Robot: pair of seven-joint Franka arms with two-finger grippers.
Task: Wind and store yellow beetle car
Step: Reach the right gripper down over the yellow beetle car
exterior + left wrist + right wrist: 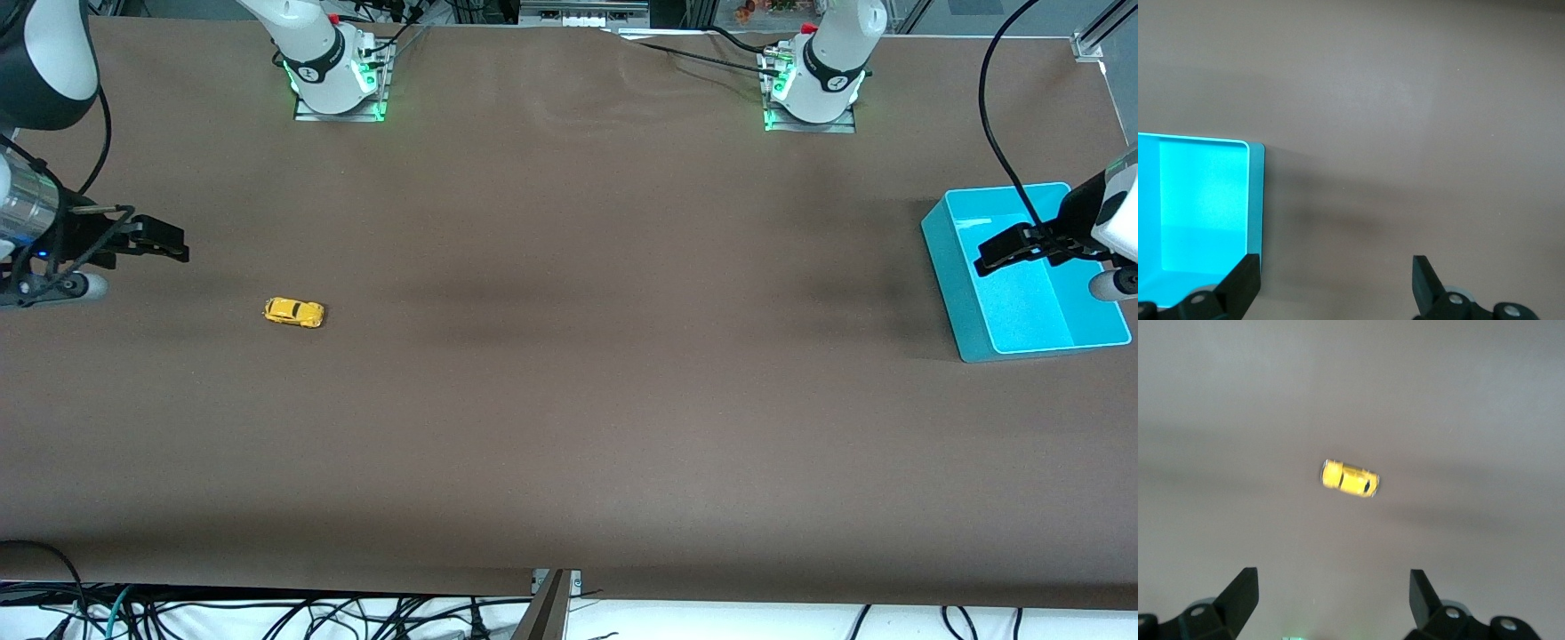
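No readable text, label, brand, number or sign is shown anywhere; the dark marks printed on the white robot bases [333, 67] cannot be made out.

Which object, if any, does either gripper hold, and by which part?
Nothing: left gripper open over turquoise plastic bin; right gripper open, tiny yellow beetle car untouched.

You have a brown table cover [569, 400] spread wide under both end effectors, faintly wrinkled near the bases, with loose black cables [267, 613] trailing along its camera-side edge.
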